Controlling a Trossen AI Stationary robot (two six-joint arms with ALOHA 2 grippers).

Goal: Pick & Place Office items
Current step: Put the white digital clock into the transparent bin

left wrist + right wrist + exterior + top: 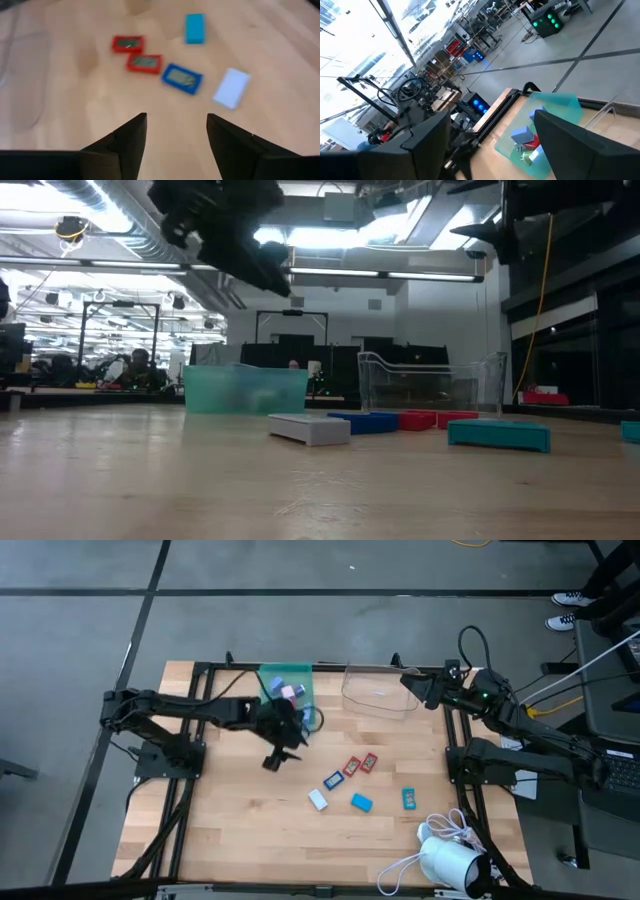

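Note:
Several small flat pieces lie flat on the wooden table: a white one [318, 800], a blue one [333, 780], two red ones [352, 767] [369, 761], and two teal ones [361, 802] [409, 798]. More pieces [287, 691] lie inside the teal tray [302, 673]. My left gripper [279, 748] hovers open and empty above the table, just near of the tray. In its wrist view the gripper [176, 119] faces the red pieces [128, 43], the blue piece [182, 78] and the white piece [231, 88]. My right gripper [410, 681] waits open by the clear bin [380, 692].
The clear plastic bin [430, 385] stands at the far edge, right of the teal tray [245, 390]. A white device [445, 860] with cables sits at the near right corner. Black frame rails run along both table sides. Bare wood lies left of and near the pieces.

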